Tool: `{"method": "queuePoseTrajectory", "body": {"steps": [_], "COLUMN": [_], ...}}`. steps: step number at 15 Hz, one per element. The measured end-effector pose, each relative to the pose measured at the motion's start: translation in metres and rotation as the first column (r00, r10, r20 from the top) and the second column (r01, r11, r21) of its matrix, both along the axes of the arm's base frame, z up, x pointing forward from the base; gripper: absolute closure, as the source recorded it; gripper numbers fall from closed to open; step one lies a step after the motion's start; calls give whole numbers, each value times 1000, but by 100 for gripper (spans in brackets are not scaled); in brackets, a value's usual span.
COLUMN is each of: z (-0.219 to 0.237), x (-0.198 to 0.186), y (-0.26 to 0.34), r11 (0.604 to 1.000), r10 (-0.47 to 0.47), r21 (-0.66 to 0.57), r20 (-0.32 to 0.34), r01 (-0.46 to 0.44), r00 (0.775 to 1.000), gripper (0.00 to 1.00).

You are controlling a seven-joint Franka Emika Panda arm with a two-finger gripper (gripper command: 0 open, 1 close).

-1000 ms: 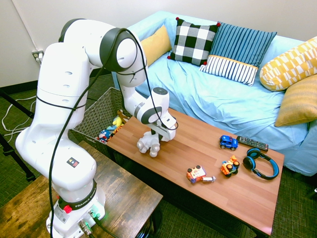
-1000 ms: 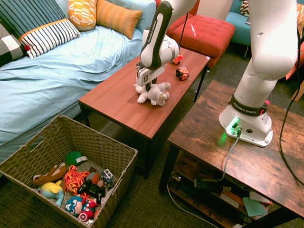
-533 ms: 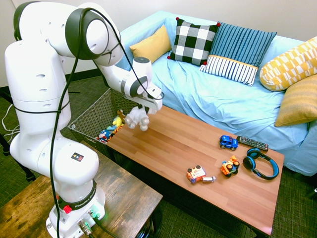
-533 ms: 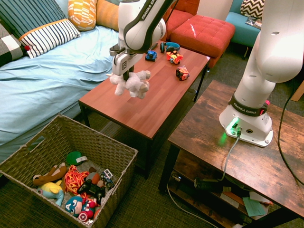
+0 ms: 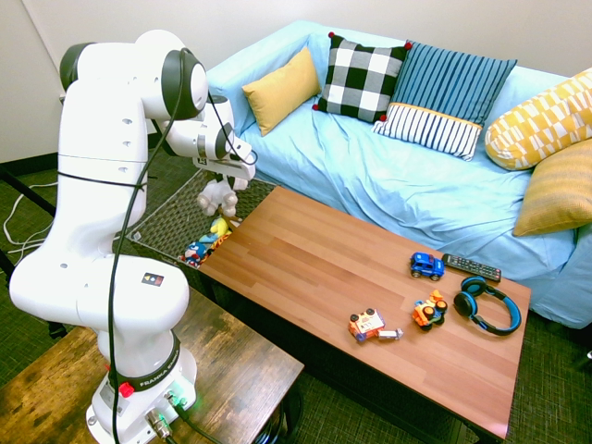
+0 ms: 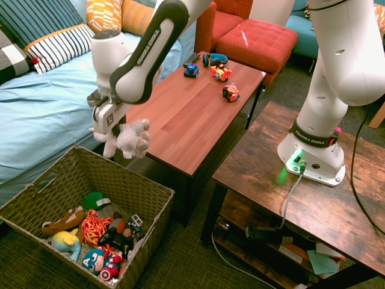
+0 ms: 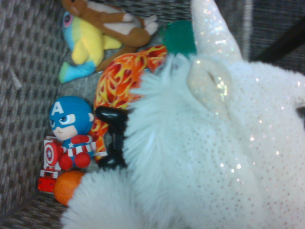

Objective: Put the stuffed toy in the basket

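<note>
Pincer (image 6: 110, 127) grips stuffed toy (image 6: 127, 139), hanging just above basket (image 6: 135, 182).

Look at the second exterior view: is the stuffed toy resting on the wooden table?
No, the stuffed toy hangs in the air from the pincer, off the table and above the basket.

Arm: we reach out from our base, wrist bent downward.
Gripper (image 6: 112, 129): we point toward 6 o'clock, fingers clamped on the stuffed toy (image 6: 129, 138), hanging clear.
</note>
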State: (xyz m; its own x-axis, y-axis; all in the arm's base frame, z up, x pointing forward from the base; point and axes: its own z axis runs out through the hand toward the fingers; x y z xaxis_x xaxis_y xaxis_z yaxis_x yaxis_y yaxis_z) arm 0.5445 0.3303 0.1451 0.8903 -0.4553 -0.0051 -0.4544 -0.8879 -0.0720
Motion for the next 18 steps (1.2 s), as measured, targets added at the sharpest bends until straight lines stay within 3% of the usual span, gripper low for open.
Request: {"method": "queuePoseTrajectory", "body": {"steps": [3, 9, 10, 18], "z": [-35, -82, -89, -124], "x": [11, 24, 23, 23], "y": [37, 39, 38, 43], "r11": [1000, 1000, 1000, 1000], "r10": [19, 0, -3, -16], "r21": [-5, -14, -18, -17], "r20": [-24, -46, -53, -73], "r01": [-19, -1, 2, 15], "r00": [1000, 999, 999, 997], "gripper": [100, 100, 0, 0]}}
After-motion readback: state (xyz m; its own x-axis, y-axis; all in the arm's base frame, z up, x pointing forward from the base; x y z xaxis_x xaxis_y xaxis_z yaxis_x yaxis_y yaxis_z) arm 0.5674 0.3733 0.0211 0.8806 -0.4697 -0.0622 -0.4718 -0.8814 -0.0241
